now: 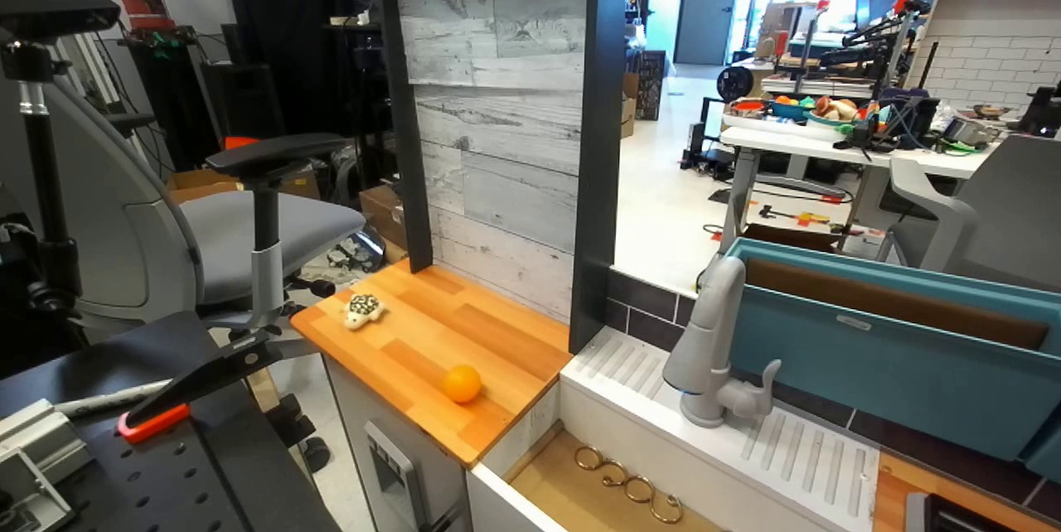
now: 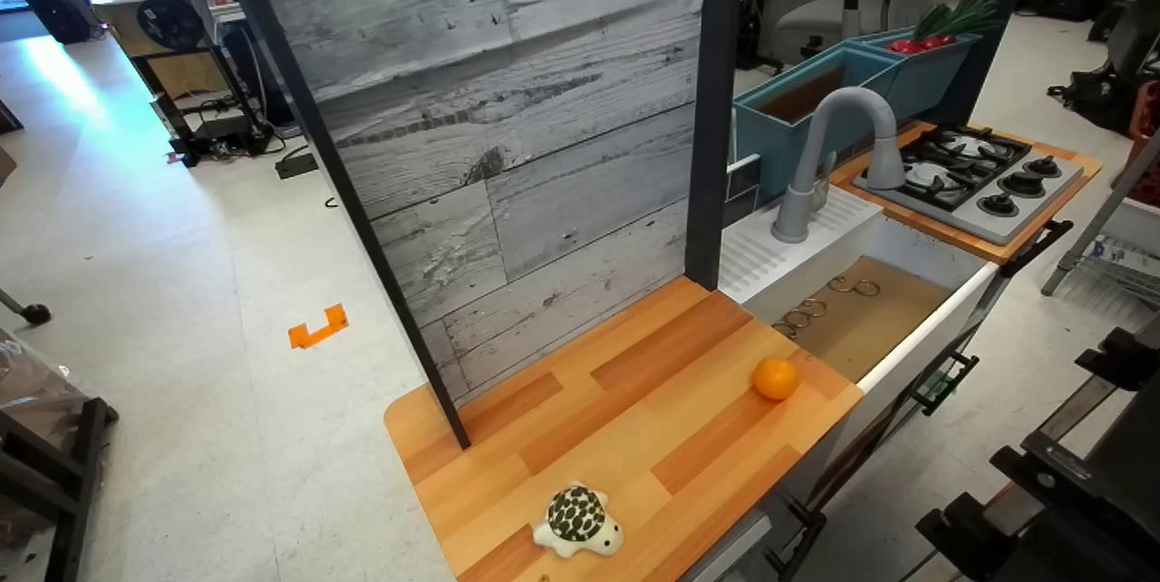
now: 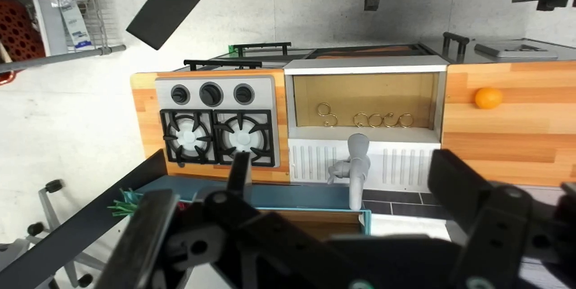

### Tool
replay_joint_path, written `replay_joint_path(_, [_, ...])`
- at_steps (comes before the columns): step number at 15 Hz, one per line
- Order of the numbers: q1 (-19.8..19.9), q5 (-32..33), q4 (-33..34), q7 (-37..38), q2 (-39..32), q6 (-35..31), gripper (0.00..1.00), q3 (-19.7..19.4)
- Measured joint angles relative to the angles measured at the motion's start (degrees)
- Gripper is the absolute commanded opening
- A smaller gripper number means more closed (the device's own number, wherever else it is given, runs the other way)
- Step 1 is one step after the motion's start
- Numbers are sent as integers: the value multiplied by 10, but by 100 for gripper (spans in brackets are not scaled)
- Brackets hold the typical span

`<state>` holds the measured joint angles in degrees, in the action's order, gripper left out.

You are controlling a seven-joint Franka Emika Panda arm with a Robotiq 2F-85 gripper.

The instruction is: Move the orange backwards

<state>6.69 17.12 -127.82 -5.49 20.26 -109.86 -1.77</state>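
The orange (image 1: pixel 462 384) rests on the wooden countertop (image 1: pixel 489 325), close to the counter edge beside the sink. In an exterior view the orange (image 2: pixel 776 378) sits at the sink end of the same countertop (image 2: pixel 634 419). In the wrist view the orange (image 3: pixel 488 98) lies at the right on the wood, just right of the sink basin. My gripper (image 3: pixel 342 158) is open and empty, its dark fingers spread wide above the scene. The orange is outside the fingers, up and to the right in that view. I cannot make out the gripper in either exterior view.
A small turtle figure (image 2: pixel 577 520) sits on the countertop's other end. A grey wood panel (image 2: pixel 526 156) rises behind the countertop. The sink (image 3: pixel 364 95) holds brass rings; a grey faucet (image 3: pixel 358 163) and a teal planter (image 1: pixel 895 350) stand behind it. A stove (image 3: pixel 216 122) lies beyond.
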Motion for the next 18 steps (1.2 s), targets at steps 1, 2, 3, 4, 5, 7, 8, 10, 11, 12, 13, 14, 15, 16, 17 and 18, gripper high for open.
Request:
replay_joint_path(1, [-3,0,0,1,-10,-8,100,0])
replay_joint_path(2, [-7,0,0,2,-24,-20,100,1])
replay_joint_path(3, [-12,0,1,5,-40,-35,100,3])
replay_joint_path(4, [-17,0,1,10,-59,-54,100,6])
replay_joint_path(5, [-23,0,1,18,-80,-75,100,10])
replay_joint_path(7, [-36,-2,1,37,-125,-118,100,19])
replay_joint_path(8, [-44,-4,1,47,-149,-139,100,23])
replay_joint_path(10, [-60,-19,1,63,-199,-176,100,32])
replay_joint_path(11, [-68,-30,0,68,-224,-194,100,37])
replay_joint_path(12, [-75,-39,1,73,-250,-210,100,40])
replay_joint_path(13, [-81,-45,1,77,-274,-226,100,44])
replay_joint_path(14, [-87,-49,1,80,-298,-245,100,46])
replay_joint_path(15, [-92,-52,2,82,-322,-265,100,48])
replay_joint_path(16, [-96,-54,2,82,-344,-286,100,50])
replay_joint_path(17, [-99,-54,3,83,-365,-307,100,50])
replay_joint_path(18, [-102,-54,4,83,-386,-324,100,51])
